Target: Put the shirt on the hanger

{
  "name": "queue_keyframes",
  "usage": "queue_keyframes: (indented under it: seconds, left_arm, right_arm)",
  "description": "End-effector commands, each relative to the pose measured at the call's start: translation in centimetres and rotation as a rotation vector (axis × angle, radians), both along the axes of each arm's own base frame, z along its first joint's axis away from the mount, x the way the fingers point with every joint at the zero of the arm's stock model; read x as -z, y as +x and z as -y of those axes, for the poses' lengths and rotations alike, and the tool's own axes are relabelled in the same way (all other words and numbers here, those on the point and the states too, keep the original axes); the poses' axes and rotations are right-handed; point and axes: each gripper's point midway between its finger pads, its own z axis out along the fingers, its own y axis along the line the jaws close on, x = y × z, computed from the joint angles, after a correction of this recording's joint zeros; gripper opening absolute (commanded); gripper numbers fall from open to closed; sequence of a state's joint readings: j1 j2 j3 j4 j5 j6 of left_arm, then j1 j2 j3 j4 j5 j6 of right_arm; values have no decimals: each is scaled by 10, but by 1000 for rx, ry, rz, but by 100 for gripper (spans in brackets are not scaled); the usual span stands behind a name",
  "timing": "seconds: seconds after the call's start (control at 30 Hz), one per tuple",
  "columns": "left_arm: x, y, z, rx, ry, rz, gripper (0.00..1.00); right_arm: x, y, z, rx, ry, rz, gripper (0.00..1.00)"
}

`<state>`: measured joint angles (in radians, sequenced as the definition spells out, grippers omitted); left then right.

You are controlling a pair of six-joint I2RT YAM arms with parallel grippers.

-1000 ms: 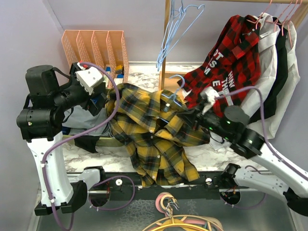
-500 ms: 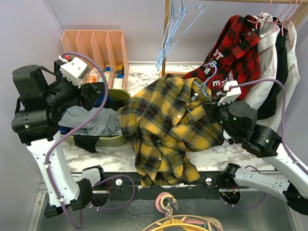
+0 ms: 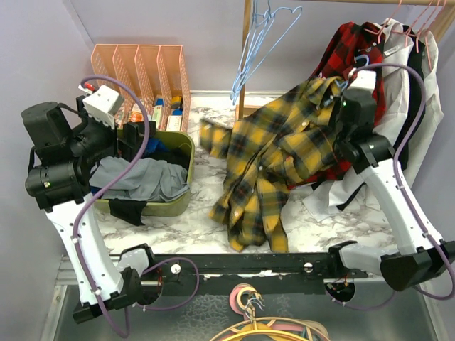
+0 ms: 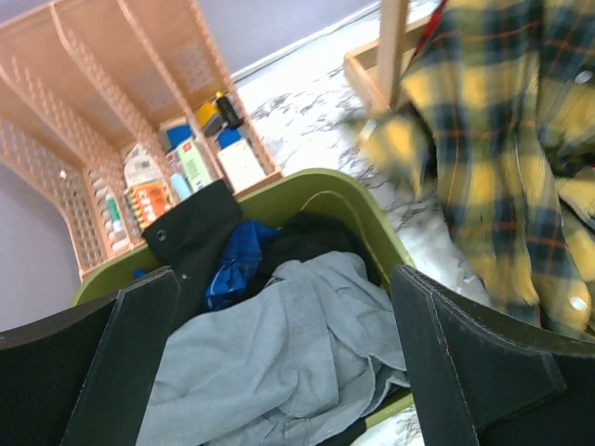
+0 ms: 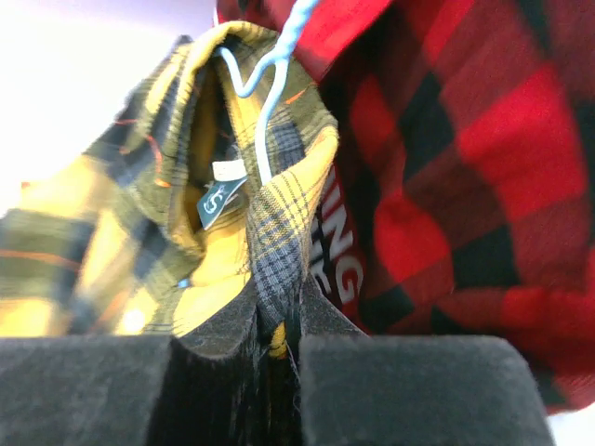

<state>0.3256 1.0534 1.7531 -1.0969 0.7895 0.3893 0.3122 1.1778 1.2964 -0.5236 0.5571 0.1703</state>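
The yellow-and-dark plaid shirt [image 3: 284, 149] hangs from my right gripper [image 3: 346, 96], carried toward the rail at the right, its tail trailing on the marble table. In the right wrist view my right gripper [image 5: 277, 311] is shut on the shirt's collar [image 5: 279, 200]. A light-blue wire hanger [image 5: 270, 84] sits inside the collar, its hook sticking up above the fabric. The hook also shows in the top view [image 3: 359, 62]. My left gripper [image 3: 135, 138] is open and empty above the green bin; in the left wrist view [image 4: 279, 353] a grey cloth lies below it.
Spare light-blue hangers [image 3: 256, 42] hang on the wooden post [image 3: 245, 64]. The red-and-black plaid shirt [image 3: 355, 42] and other garments on pink hangers [image 3: 416, 18] hang at the right. A green bin [image 3: 183, 145] holds grey cloth [image 3: 135, 177]. A peach file rack [image 3: 138, 67] stands behind.
My right gripper has swung to the right, carrying the shirt and hanger toward the rail. My left arm has shifted slightly and stays over the bin.
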Motion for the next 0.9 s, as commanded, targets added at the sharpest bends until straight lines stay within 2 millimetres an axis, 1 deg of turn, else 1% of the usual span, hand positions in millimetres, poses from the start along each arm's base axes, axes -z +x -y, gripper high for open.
queue_keyframes:
  seconds: [0.0,0.07,0.13,0.2,0.27,0.37,0.47,0.57,0.67,0.73,0.8,0.87]
  left_arm:
    - [4,24,-38,-207,22,-10,99]
    - [13,29,-53,-283,52,-30,99]
    - [25,33,-59,-310,56,-51,99]
    - [41,36,-57,-291,37,-90,99]
    - [56,39,-52,-266,9,-135,99]
    - [64,44,-48,-236,-11,-166,99]
    - [59,50,-51,-252,-23,-164,99]
    - [51,64,-75,-423,-65,-149,99]
    - [46,69,-96,-556,-75,-134,99]
    - [40,70,-111,-671,-108,-117,99]
    - [33,69,-128,-804,-147,-95,99]
    - [28,64,-138,-857,-115,-80,99]
  right_arm:
    - [-109,17,7,-10,41,279,1]
    - [-131,19,-5,-86,44,332,1]
    - [-146,19,-10,-124,35,373,1]
    - [-152,23,-6,-111,-3,379,1]
    - [-153,34,-5,-102,-50,366,1]
    - [-166,40,-5,-101,-71,402,1]
    - [-180,44,-6,-103,-77,456,1]
    - [-190,57,-3,-99,-96,481,1]
    - [-196,71,3,-103,-83,482,1]
    - [-205,71,6,-125,-65,520,1]
    - [-210,72,8,-148,-53,545,1]
    - [-211,76,11,-166,-48,547,1]
